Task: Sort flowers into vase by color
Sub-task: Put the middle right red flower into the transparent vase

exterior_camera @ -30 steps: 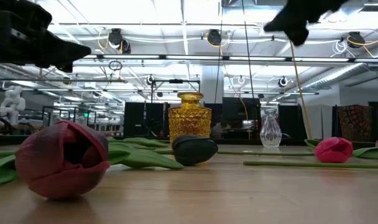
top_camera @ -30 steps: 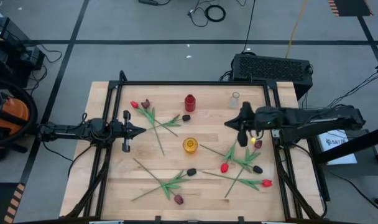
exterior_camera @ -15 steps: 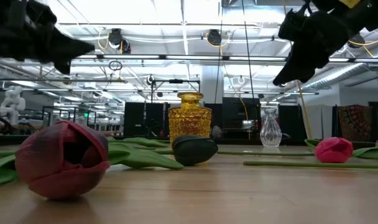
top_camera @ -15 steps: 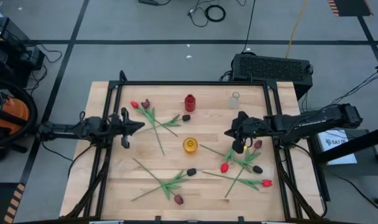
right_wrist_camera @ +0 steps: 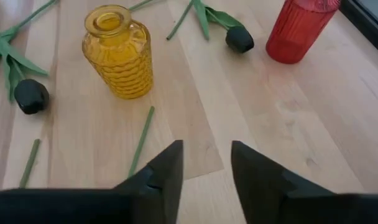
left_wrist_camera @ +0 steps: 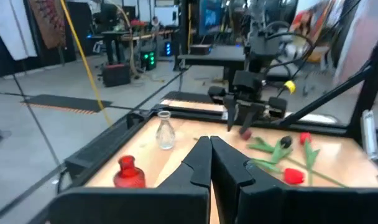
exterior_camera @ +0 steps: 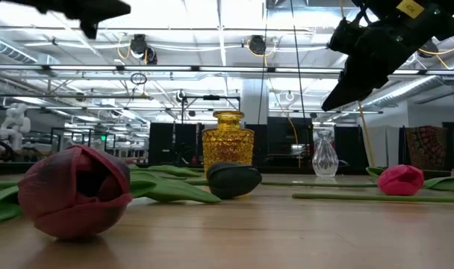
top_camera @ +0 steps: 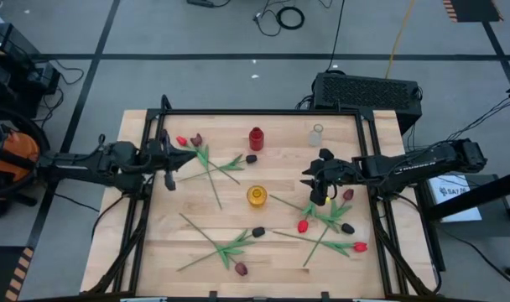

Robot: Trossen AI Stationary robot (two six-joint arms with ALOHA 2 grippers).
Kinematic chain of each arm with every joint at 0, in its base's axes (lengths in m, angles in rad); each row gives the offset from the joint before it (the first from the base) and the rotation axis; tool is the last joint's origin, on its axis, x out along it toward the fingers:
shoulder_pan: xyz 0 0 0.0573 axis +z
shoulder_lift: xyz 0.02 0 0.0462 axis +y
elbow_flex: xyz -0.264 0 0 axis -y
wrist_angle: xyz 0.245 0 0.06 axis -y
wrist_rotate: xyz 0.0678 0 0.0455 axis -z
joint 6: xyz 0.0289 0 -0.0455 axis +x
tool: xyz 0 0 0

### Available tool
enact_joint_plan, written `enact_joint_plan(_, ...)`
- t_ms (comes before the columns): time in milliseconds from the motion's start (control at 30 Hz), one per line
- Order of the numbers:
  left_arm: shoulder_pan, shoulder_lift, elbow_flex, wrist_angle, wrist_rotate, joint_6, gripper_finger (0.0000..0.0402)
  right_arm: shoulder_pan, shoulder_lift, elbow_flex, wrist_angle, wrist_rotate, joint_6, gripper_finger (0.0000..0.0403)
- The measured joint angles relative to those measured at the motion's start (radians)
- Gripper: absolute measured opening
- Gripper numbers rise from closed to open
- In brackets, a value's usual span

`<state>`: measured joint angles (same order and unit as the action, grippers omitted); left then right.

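Spreading apart with nothing between them, the right fingers (right_wrist_camera: 167, 171) are hanging above bare bench (top_camera: 280, 176), just beside a green stem. The yellow vase (top_camera: 256, 196) is sitting at their nine o'clock in the high view, the red vase (top_camera: 256, 138) at eleven o'clock and the clear vase (top_camera: 316, 134) at twelve. The left fingers (left_wrist_camera: 209, 163) are pressing tightly together, grasping nothing, hovering near the bench's nine o'clock edge. Flowers (top_camera: 326, 220) are lying scattered across the bench.
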<state>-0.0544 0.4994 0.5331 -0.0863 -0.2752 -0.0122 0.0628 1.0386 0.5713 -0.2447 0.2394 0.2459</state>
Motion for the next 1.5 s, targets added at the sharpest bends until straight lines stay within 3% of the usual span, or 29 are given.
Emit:
enact_joint_plan(233,0.003,0.211,0.056,0.109,-0.061,0.122,0.0014,0.000,0.000,0.000,0.004,0.000,0.000,0.0174)
enact_joint_plan(433,0.003,0.300,0.056,0.141,-0.061,0.150,0.0015,-0.005,0.000,0.000,0.029,0.005,-0.030,0.0180)
enact_joint_plan(700,0.003,0.312,0.056,0.141,-0.031,0.088,0.0016,-0.005,0.000,0.000,0.010,-0.001,0.011,0.0181)
enact_joint_plan(867,0.003,0.310,0.056,0.122,0.053,-0.019,0.0016,-0.004,0.000,0.000,-0.049,-0.013,-0.007,0.0181)
enact_joint_plan(1033,-0.006,0.313,0.056,0.078,0.092,-0.058,0.0016,-0.004,0.000,0.001,-0.059,-0.131,-0.072,0.0181)
enact_joint_plan(1233,-0.019,0.313,0.056,0.070,0.092,-0.059,0.0016,0.008,0.058,0.081,-0.251,-0.212,-0.065,0.0181)
enact_joint_plan(1500,-0.052,0.313,0.056,0.067,0.153,-0.053,0.0016,0.069,0.177,0.192,-0.420,-0.185,-0.172,0.0181)
